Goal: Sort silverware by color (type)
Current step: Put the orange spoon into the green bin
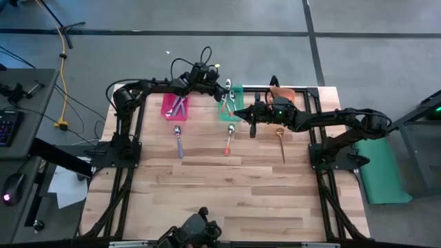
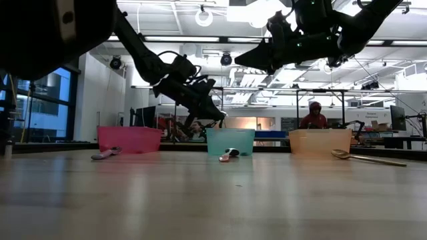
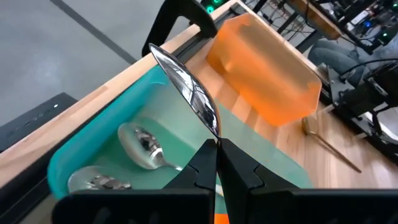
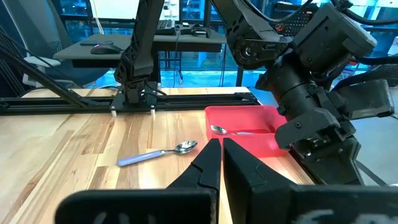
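- Left hand (image 3: 216,163) pinched tight on a spoon (image 3: 186,90), over the green bin (image 1: 231,110) at about 12 o'clock on the surface (image 1: 227,200).
- Shiny bowl of that spoon pointing up and out; a bit of orange showing low between the fingers, so likely the orange-handled kind.
- Two spoon bowls (image 3: 142,144) already lying in the green bin.
- Right hand (image 4: 221,163) squeezed shut with nothing in it, up in the air near the orange bin (image 1: 282,95), about 1 o'clock.
- Three spoons left out on the wood: a purple spoon (image 1: 178,140) at 11 o'clock, an orange spoon (image 1: 228,140) near the middle, a gold spoon (image 1: 281,141) toward 1 o'clock.
- More spoons in the pink bin (image 1: 173,105) at 11 o'clock.
- Could go wrong: spoon tipped and held by a thin part, so might slip or swing when let go.
- Might hit the bin wall, bounce out onto the wood, or knock the light bin sideways.
- Both arms near each other at the bins, so a bump could happen on the next reach.
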Action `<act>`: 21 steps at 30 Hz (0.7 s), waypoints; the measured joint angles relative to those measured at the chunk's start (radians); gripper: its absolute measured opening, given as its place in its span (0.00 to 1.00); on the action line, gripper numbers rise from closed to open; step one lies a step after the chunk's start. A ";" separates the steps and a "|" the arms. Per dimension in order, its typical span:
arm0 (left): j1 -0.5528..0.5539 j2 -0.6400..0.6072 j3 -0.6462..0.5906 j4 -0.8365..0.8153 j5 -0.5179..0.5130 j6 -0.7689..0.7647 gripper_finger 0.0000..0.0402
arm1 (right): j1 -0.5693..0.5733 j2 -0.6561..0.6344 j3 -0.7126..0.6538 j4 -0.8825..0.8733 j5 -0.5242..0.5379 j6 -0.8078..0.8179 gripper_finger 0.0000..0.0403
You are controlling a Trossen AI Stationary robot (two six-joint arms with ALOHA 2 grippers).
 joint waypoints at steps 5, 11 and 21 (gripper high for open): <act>0.001 0.000 0.000 -0.029 0.000 0.018 0.01 | 0.000 0.000 0.000 0.000 0.000 0.000 0.00; 0.005 0.000 0.000 -0.036 0.001 0.027 0.06 | 0.000 0.000 0.000 0.000 0.000 0.000 0.00; 0.007 -0.048 -0.011 -0.052 0.010 0.170 0.05 | 0.000 0.000 0.000 -0.031 0.000 0.000 0.00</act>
